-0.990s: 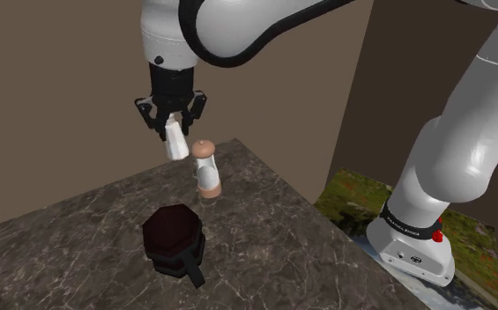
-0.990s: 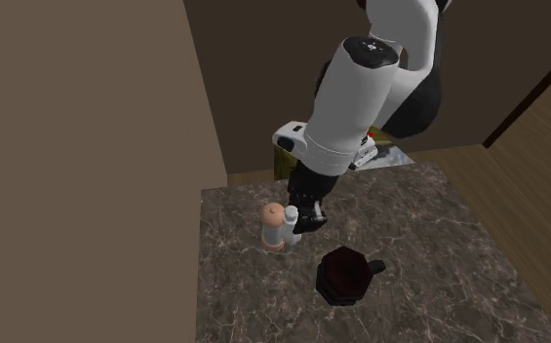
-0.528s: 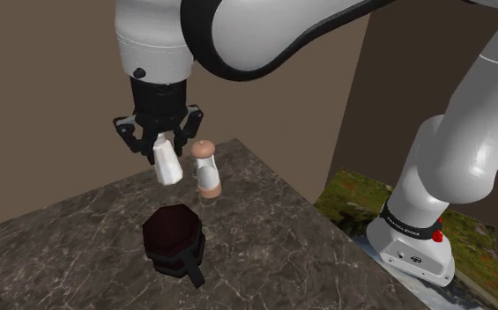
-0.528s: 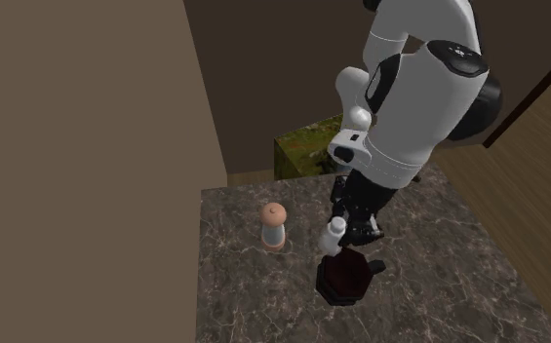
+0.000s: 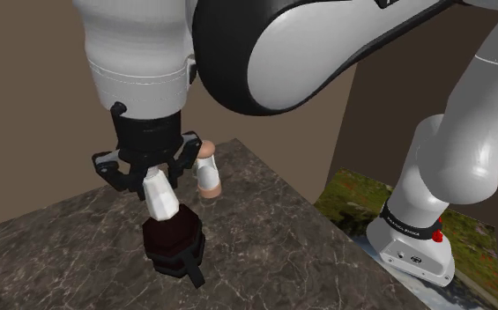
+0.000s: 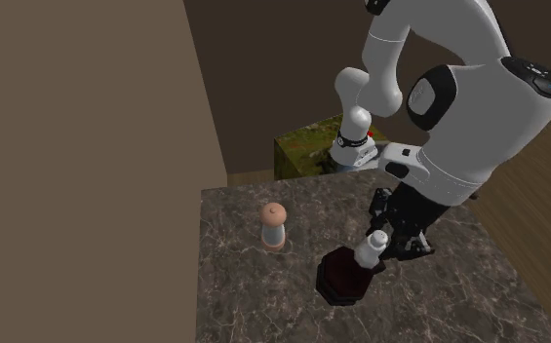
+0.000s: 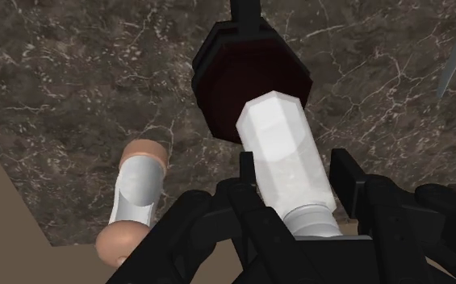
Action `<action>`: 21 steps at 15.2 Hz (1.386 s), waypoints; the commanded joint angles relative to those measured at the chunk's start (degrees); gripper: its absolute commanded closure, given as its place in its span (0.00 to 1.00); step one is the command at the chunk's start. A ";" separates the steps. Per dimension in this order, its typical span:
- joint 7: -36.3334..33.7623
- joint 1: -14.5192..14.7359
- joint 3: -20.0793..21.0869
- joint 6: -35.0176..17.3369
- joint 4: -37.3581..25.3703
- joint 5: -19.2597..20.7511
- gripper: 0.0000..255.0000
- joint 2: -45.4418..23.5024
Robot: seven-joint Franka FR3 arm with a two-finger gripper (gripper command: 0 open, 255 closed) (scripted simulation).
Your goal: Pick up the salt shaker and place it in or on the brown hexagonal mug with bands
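- The arm (image 5: pixel 467 167) is built from fat, rounded white shells, smooth and glossy.
- Black bands (image 5: pixel 220 53) curve between the white shells at the joints, and a dark grey oval cap (image 6: pixel 429 97) sits on the side of one link.
- Above the white foot (image 5: pixel 412 254) a black ring (image 5: pixel 408 224) carries small white lettering, too small to read, with a red dot (image 5: pixel 438 236) beside it.
- The end effector (image 5: pixel 157 183) is all black, a blocky body with angular linkages and two fingers (image 7: pixel 379 218).

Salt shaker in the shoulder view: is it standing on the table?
No, the white salt shaker hangs clasped in the gripper over the dark mug, not on the table.
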State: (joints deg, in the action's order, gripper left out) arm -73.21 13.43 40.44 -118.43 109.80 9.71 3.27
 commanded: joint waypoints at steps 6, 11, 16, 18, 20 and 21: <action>-1.94 0.12 0.34 -4.89 4.24 1.49 1.00 -1.13; -3.51 0.14 0.49 -8.37 6.92 3.10 1.00 -2.44; -4.26 0.17 0.54 -9.78 7.93 3.90 1.00 -3.10; -4.26 0.17 0.54 -9.78 7.93 3.91 1.00 -3.10; -4.26 0.17 0.53 -9.78 7.93 3.91 1.00 -3.10; -4.26 0.17 0.53 -9.78 7.93 3.91 1.00 -3.10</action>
State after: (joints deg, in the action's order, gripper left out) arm -77.46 13.58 40.95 -128.18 117.71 13.62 0.24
